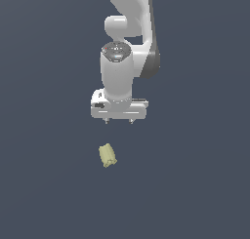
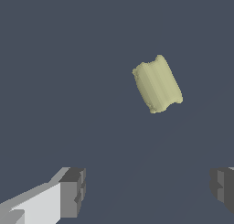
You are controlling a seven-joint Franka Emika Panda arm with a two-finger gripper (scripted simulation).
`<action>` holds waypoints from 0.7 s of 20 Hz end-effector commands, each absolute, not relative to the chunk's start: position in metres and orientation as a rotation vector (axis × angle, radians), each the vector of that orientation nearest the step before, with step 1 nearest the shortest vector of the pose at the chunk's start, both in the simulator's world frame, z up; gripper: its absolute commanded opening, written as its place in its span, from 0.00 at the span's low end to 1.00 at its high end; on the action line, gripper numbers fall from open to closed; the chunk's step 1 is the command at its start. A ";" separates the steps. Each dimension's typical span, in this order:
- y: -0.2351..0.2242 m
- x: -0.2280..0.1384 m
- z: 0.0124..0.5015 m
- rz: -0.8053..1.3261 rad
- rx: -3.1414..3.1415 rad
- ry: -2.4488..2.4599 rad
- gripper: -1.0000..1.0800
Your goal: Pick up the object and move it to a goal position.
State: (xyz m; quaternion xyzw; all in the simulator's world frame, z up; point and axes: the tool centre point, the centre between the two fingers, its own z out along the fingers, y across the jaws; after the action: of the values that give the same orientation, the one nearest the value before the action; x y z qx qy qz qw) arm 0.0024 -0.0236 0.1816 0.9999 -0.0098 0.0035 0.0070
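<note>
1. Exterior view: the white arm hangs over a plain dark floor, with its gripper (image 1: 118,121) pointing straight down. Two small fingertips poke out below the white bar, set well apart, so the jaws are released and hold nothing.

2. Same view: the object (image 1: 107,155), a small pale yellow-green ridged chunk, lies on the floor (image 1: 195,184) below the gripper in the picture and a little toward the exterior view's left. It is apart from the fingertips and lies tilted. No edge of the floor shows, and I see no goal marker.

3. Wrist view: the object (image 2: 157,84) lies on its side with its ridges running along its length, skewed to the line between the fingers (image 2: 73,192). It sits off the centre of the gap, not between the two grey pads.

4. My judgement: the step in hand is the approach. To do it well, first bring the gap squarely over the chunk. Then turn the wrist so the pads meet its long ridged sides. Only then go down, keeping the jaws wide.

5. Being lumpy, it may roll or twist if one pad touches first.
</note>
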 end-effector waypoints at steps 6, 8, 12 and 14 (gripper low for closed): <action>-0.013 0.003 0.186 0.010 3.123 0.034 0.96; -0.006 0.003 0.189 0.009 3.119 0.074 0.96; -0.002 0.002 0.191 0.009 3.117 0.093 0.96; -0.003 0.003 0.190 0.009 3.117 0.092 0.96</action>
State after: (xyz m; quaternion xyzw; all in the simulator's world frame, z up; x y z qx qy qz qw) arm 0.0025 -0.0018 0.1904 0.9995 0.0295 0.0032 0.0113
